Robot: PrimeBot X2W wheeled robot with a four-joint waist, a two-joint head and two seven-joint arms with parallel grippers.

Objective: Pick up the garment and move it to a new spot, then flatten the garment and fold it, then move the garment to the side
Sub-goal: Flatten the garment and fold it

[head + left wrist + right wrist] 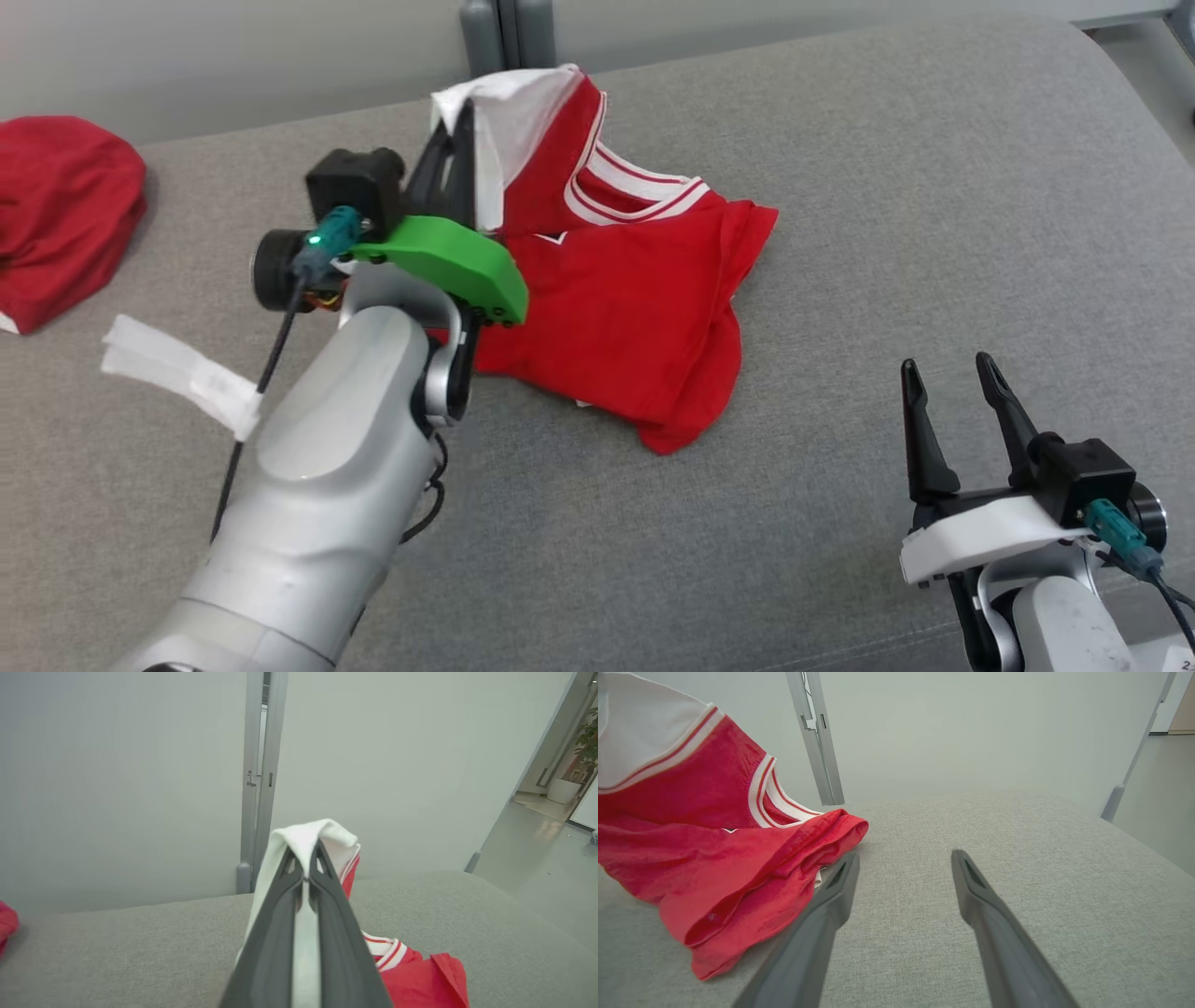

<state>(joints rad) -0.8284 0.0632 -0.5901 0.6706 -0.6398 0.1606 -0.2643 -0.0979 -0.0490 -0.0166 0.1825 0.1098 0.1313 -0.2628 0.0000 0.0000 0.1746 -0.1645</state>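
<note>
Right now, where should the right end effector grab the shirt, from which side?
Probably the red sleeve hem, coming low from the right: it juts toward the open right end effector as a loose edge on the cushion, opposite the white sleeve the left end effector pinches.

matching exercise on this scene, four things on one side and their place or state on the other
1 left gripper
2 right gripper
3 red and white garment
4 second red cloth

a open, holding nothing
b far left of the grey surface
c shut on the garment's white part
d one end lifted, rest lying down

Pairs: 1c, 2a, 3d, 4b
</note>
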